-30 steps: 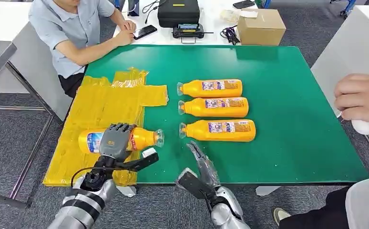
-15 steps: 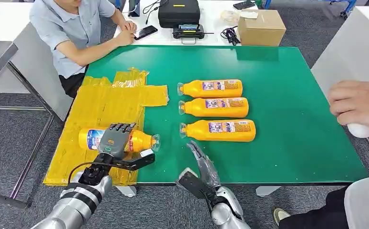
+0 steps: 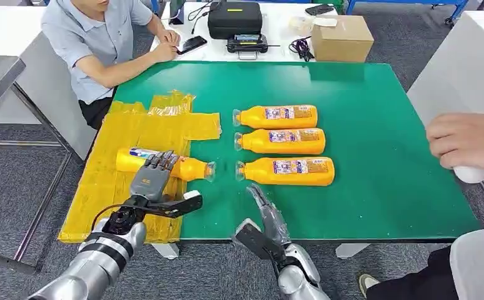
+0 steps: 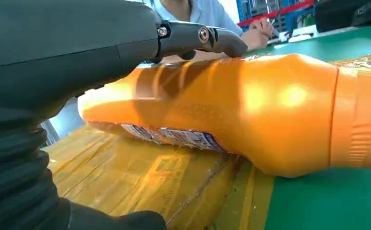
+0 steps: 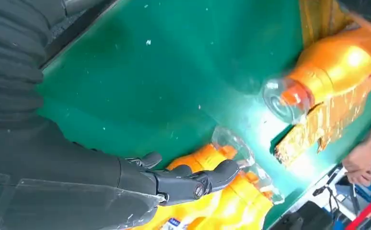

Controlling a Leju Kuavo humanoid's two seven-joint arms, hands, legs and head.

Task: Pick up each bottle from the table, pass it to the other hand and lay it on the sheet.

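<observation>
The bottle [image 3: 164, 165] on the yellow sheet [image 3: 136, 147] lies on its side, tilted, with its clear cap end pointing toward the green table [image 3: 377, 125] and reaching over the sheet's edge; its label end points away toward the sheet's far side; the left hand [image 3: 154, 182] rests over the bottle's middle from the near side, fingers laid across the top and thumb stretched out below toward the cap, so whether it grips or merely touches cannot be told; in the left wrist view the fingers [image 4: 198, 39] arch over the orange body [image 4: 250, 110], which sits on the sheet. The right hand [image 3: 263, 215] hangs at the table's near edge with its fingers apart and nothing in them, just short of the nearest bottle [image 3: 286, 170] of a row; two more, the middle bottle [image 3: 281, 140] and the far bottle [image 3: 277, 116], lie parallel beyond it, all with caps toward the sheet. A person in a light shirt [image 3: 86, 37] sits at the table's far left corner; another person's hand [image 3: 468, 140] holds a white object at the right edge; a cardboard box [image 3: 341, 36] and a black case [image 3: 234, 17] stand on the white desk behind.
</observation>
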